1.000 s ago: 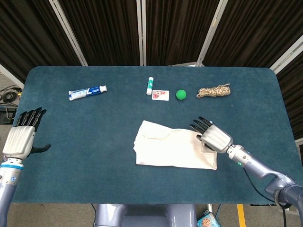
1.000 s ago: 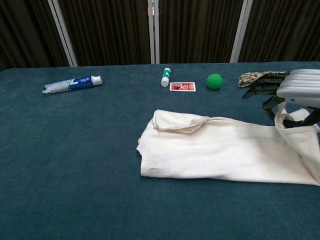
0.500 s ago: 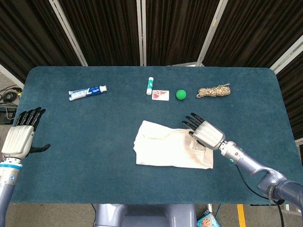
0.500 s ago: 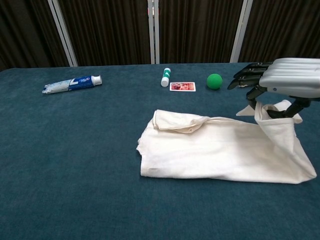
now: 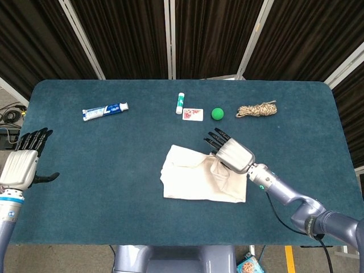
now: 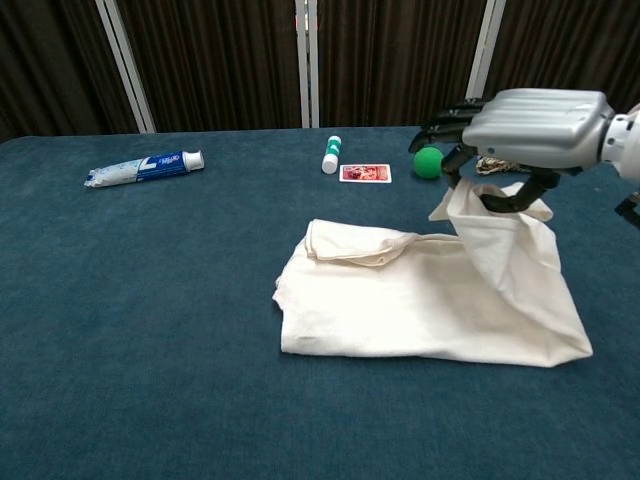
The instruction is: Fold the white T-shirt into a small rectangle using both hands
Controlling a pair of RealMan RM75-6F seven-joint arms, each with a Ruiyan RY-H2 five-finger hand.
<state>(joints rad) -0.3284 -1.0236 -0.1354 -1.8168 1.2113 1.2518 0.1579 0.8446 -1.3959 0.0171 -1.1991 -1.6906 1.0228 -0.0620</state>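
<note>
The white T-shirt is lying a little right of the middle of the table, already partly folded, and its long axis is running left to right across the robot's front. The right hand is hanging over the right part of the cloth and is pinching the right end of it; in the chest view this end is lifted off the table in a loose fold, hanging from under the right hand, while the left end of the shirt is lying flat. So the free, flat part of the shirt is lying to the left of the holding hand, and I judge that the coming move is depending on this: the lifted end should be carried leftward along the long axis and laid over the flat part. The left hand is hovering at the far left edge of the table, well apart from the shirt, with its fingers spread and nothing in it, so the right hand is clearly the nearer one. Counting the things: there is one T-shirt and two hands. Along the far side of the table there are lying one toothpaste tube, one small white stick with a green cap, one card, one green ball and one bundle of rope, all apart from the shirt.
</note>
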